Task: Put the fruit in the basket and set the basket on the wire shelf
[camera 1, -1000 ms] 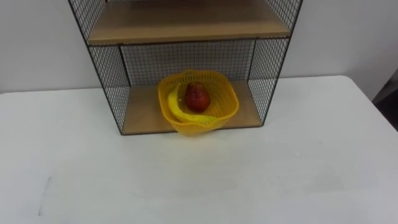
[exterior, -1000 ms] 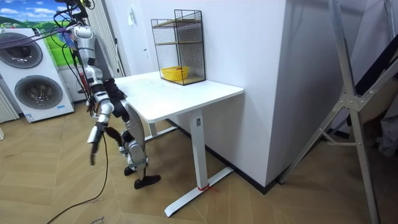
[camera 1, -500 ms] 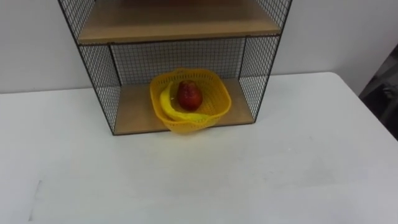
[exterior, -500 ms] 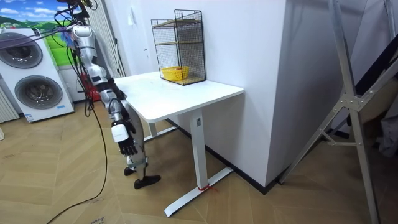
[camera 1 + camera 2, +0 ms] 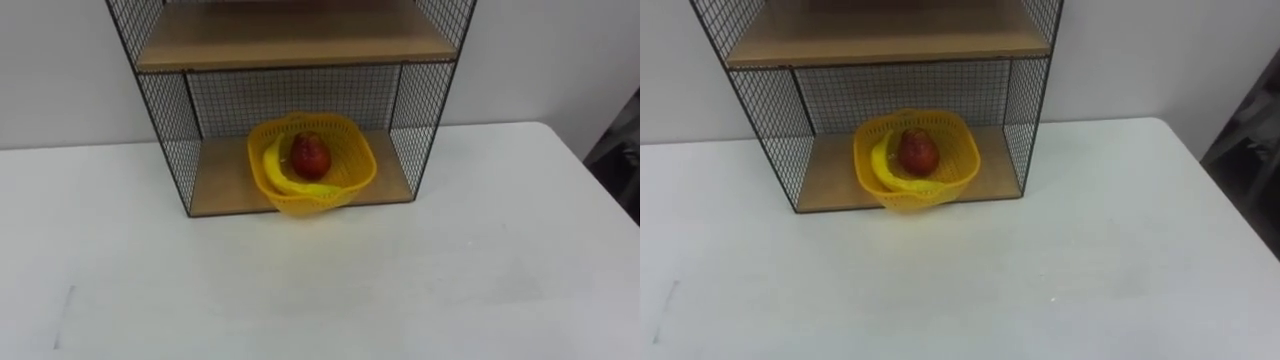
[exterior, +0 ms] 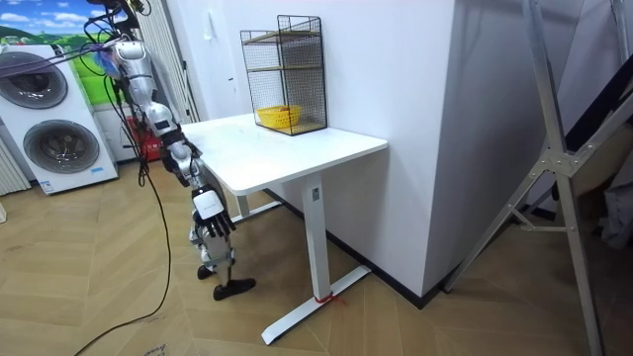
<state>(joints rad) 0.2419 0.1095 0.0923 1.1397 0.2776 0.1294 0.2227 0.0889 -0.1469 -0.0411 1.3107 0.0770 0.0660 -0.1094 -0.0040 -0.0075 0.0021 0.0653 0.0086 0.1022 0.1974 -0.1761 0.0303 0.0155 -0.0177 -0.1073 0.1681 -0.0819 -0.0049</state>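
Well, you're seeing the yellow basket [image 5: 316,201] sitting on the lower board of the wire shelf [image 5: 225,180], upper centre, with red apple [image 5: 310,155] and banana [image 5: 275,172] inside. Your right hand [image 6: 209,208] is hanging loose-fingered, holding nothing.

The yellow plastic basket [image 5: 311,178], upright and holding a red apple [image 5: 310,155] and a curved banana [image 5: 281,178], sits on the wire shelf [image 5: 300,45] bottom board, well above and beyond the lowered right hand [image 6: 211,208].
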